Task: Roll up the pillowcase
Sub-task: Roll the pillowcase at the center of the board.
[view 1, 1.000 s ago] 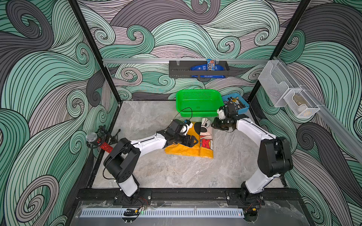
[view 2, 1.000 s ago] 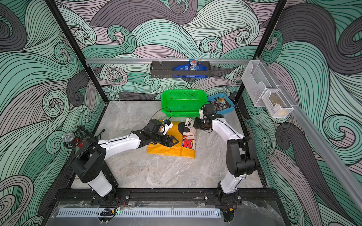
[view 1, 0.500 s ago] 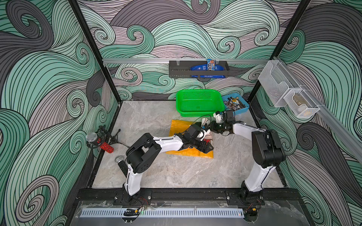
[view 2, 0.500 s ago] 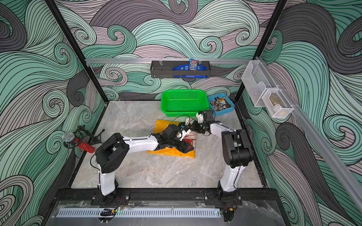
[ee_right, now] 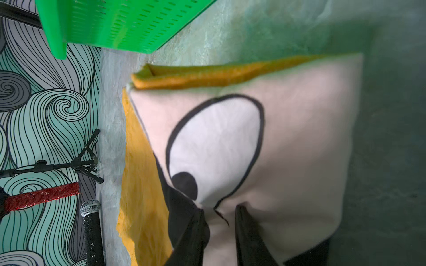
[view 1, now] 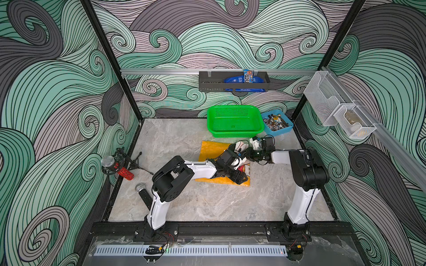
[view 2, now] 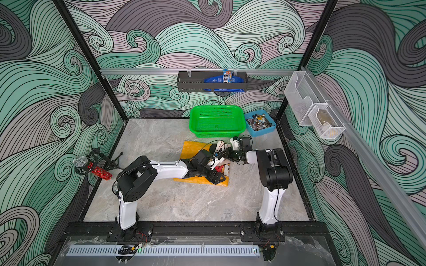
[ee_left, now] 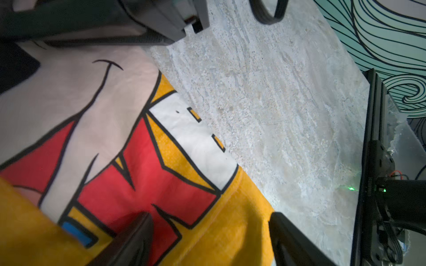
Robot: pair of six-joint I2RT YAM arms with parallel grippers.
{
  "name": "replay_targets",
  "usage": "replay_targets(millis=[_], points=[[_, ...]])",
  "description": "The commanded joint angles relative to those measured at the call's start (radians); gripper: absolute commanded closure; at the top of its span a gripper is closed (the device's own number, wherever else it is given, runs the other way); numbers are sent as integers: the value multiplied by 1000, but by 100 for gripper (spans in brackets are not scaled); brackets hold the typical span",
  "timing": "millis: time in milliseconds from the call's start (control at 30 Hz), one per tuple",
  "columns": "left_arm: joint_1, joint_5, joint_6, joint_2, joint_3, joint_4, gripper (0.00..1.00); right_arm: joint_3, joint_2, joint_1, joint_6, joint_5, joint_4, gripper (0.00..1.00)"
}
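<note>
Top views: a large mustard-yellow fabric pillowcase [view 1: 212, 147] with a cartoon print is seen lying on the grey marble-patterned bench [view 1: 207, 202]. It sits right of centre, toward the far edge, just before a green perforated plastic basket [view 1: 235, 132]. No roll has been formed yet. The left gripper [view 1: 239, 179] is held over the cloth's near right corner and the right gripper [view 1: 247, 153] over its far right part.

Left wrist view: the left gripper [ee_left: 209, 215] is shown with its jaws spread wide and nothing held. One finger is over the printed cloth [ee_left: 161, 161]. The other is at the hem, where bare bench [ee_left: 276, 115] begins.

Right wrist view: the right gripper [ee_right: 219, 208] is shown with its jaws drawn narrow. The pale printed cloth [ee_right: 299, 138] is seen in the gap between them, so a pinch on the pillowcase is judged not to be in place yet. The basket [ee_right: 115, 23] is seen close beyond the folded hem.

The step in hand is judged to be taking the right-hand edge at two points to start the roll.
- The left gripper should be lowered until one finger is slid under the hem, then closed on every layer.
- Both grips should be raised only slightly and level with each other.
- The edge should be kept taut between the grips and turned over toward the bench's left edge in one even motion.
- The first turn should be kept small and tight, so that later turns are not skewed.
</note>
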Motion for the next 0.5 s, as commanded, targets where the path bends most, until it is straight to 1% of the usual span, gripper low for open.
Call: replay_targets(millis=[0, 100, 167, 467], points=[[-3, 7, -13, 15, -48, -61, 18, -9, -9, -2, 16, -22, 33, 72], [-3, 8, -17, 0, -56, -58, 18, 18, -43, -1, 34, -42, 36, 72], [-3, 9, -15, -7, -51, -64, 18, 22, -45, 2, 68, -60, 71, 72], [-3, 18, -9, -40, -44, -89, 18, 28, 43, 39, 205, -105, 272, 73]])
